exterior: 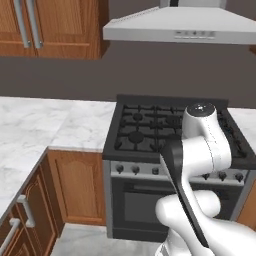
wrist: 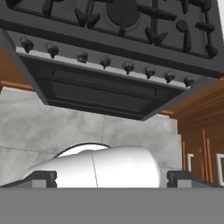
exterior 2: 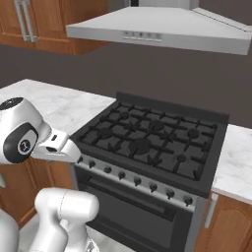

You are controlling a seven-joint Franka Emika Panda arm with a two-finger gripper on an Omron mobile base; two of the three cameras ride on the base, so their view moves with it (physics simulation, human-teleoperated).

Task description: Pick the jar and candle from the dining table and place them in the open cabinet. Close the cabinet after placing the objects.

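The jar, the candle and the dining table are out of view. A brown wooden wall cabinet [exterior: 55, 25] [exterior 2: 42, 22] with long silver bar handles hangs at the upper left, and the doors I see on it are shut. My gripper [wrist: 113, 179] is open, its two dark fingertips [wrist: 43, 178] far apart with nothing between them. It looks down at the grey floor [wrist: 87, 127] in front of the oven door [wrist: 100, 94]. My white arm [exterior: 200, 150] [exterior 2: 22, 138] is folded up close to the base.
A black gas stove [exterior: 165, 130] [exterior 2: 147, 140] with a row of knobs stands straight ahead under a silver range hood [exterior: 180, 27] [exterior 2: 157, 27]. White marble counter [exterior: 45, 125] [exterior 2: 54, 103] over brown base cabinets [wrist: 201, 131] runs on both sides.
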